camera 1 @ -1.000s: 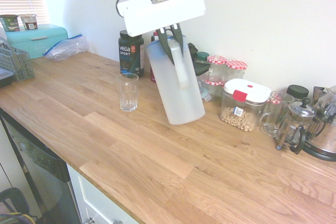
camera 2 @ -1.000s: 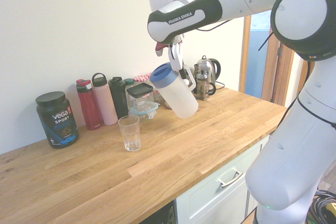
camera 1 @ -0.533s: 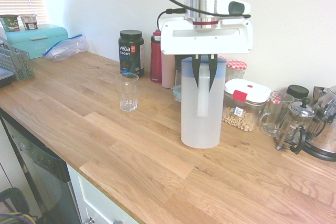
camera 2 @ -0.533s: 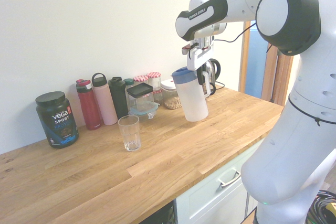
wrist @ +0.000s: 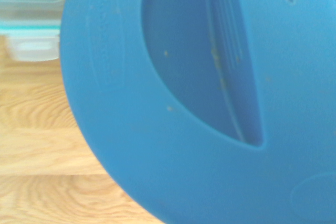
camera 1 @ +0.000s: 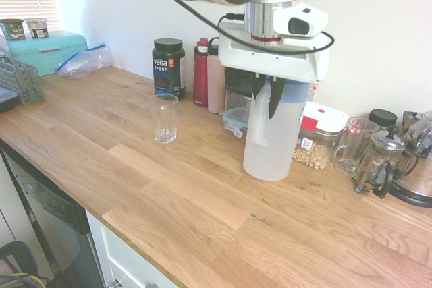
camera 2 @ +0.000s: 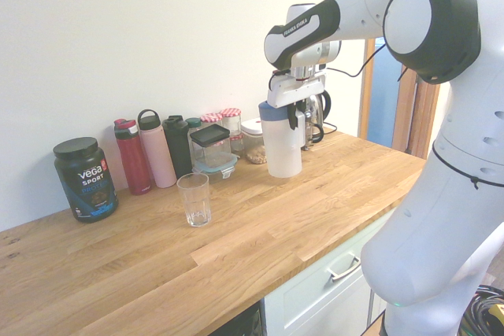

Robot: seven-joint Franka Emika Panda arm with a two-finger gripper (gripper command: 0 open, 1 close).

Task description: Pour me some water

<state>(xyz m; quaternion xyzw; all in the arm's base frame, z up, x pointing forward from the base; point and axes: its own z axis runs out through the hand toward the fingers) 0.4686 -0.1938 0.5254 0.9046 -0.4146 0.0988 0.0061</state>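
One empty-looking glass (camera 1: 165,118) stands nearest on the wooden counter (camera 1: 169,193). Behind it, well apart, the gripper (camera 1: 267,92) is closed tightly on the handle of the upright jug (camera 1: 271,138); the water inside is hardly visible. If the grip slips, the jug could tip against the cereal jar (camera 1: 315,134).

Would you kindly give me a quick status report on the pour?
Pincer shut on jug handle. Jug upright, at or just above the counter. Glass apart from it, nothing between them.
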